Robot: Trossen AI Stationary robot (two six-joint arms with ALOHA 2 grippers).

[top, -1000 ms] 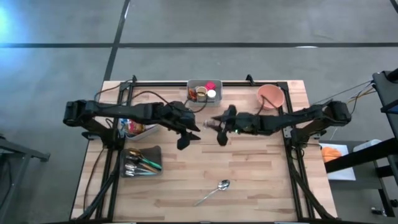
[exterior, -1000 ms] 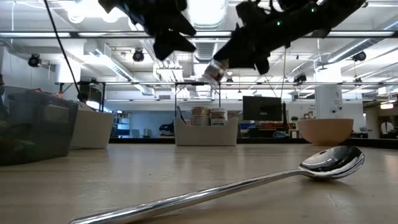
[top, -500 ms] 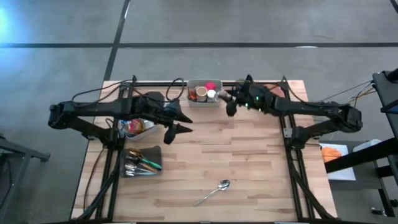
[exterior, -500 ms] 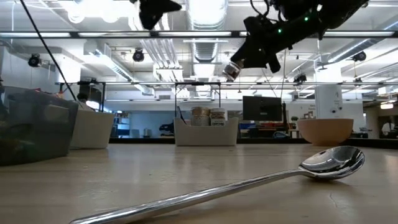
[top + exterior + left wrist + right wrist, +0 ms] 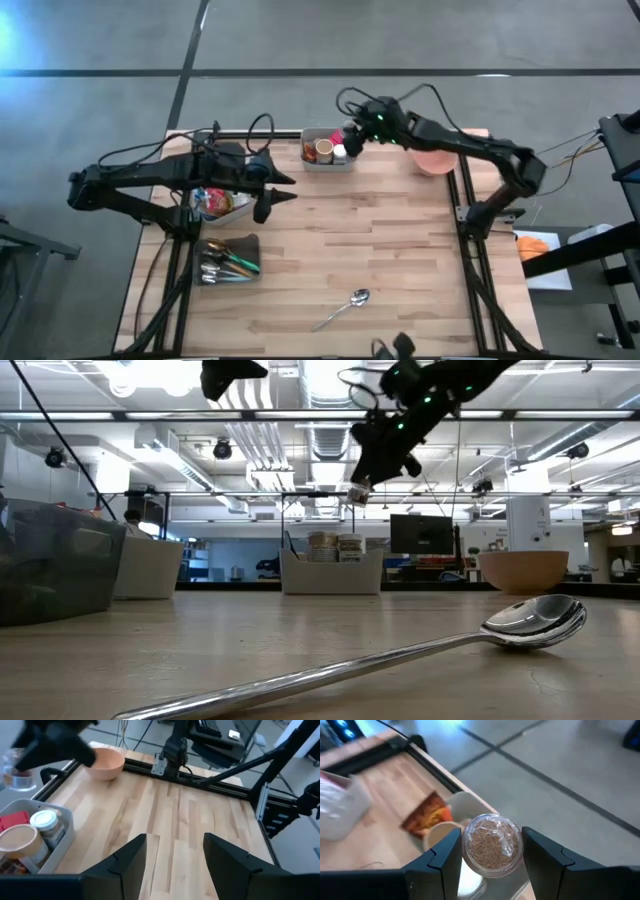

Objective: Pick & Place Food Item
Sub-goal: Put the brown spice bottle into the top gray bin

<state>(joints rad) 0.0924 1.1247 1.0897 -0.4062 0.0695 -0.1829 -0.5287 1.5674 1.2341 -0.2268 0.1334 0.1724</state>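
Observation:
A small clear jar of brown grains hangs in my right gripper, which is shut on it above the far end of the grey bin. That bin stands at the table's far edge and holds a few other jars. In the low view the jar shows under the dark fingers, well above the bin. My left gripper hovers open and holds nothing, raised over the table's left half beside the white tub. My right gripper pinches the jar's round wall between its two fingers, one on each opposite side. One round end of the jar faces back along the fingers. The fingers slant down from the table's right side. The jar is lifted clear, above the grey bin.
A pink bowl stands at the far right, next to the right arm. The white tub of food packets and a dark tray of cutlery sit along the left side. A spoon lies near the front edge.
My right gripper has swung from the table's middle toward the far edge and risen, carrying the jar over the grey bin. My left gripper has drawn back toward the table's left edge and gone up, still open.

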